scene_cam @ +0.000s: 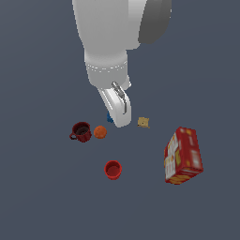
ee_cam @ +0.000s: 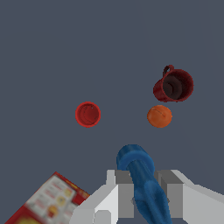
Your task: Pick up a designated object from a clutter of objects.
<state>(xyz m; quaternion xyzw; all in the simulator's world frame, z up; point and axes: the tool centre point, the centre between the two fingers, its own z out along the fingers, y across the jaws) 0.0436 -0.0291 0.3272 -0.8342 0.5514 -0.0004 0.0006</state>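
Observation:
The tiny blue piece (ee_cam: 139, 175) sits between my gripper's two fingers in the wrist view, and both fingers (ee_cam: 125, 194) press against its sides. In the exterior view only a sliver of the blue piece (scene_cam: 109, 117) shows beside my gripper (scene_cam: 121, 122), which is low over the floor between the orange ball (scene_cam: 100, 132) and the small tan block (scene_cam: 143, 122). My gripper (ee_cam: 146, 194) is shut on the blue piece. I cannot tell whether the piece is off the floor.
A dark red mug (scene_cam: 81, 131) stands beside the ball on the exterior view's left; the mug (ee_cam: 173, 85) and the ball (ee_cam: 159, 116) also show in the wrist view. A red cup (scene_cam: 113, 169) (ee_cam: 88, 114) stands nearer. A big red box (scene_cam: 183, 155) (ee_cam: 48, 201) lies at the exterior view's right.

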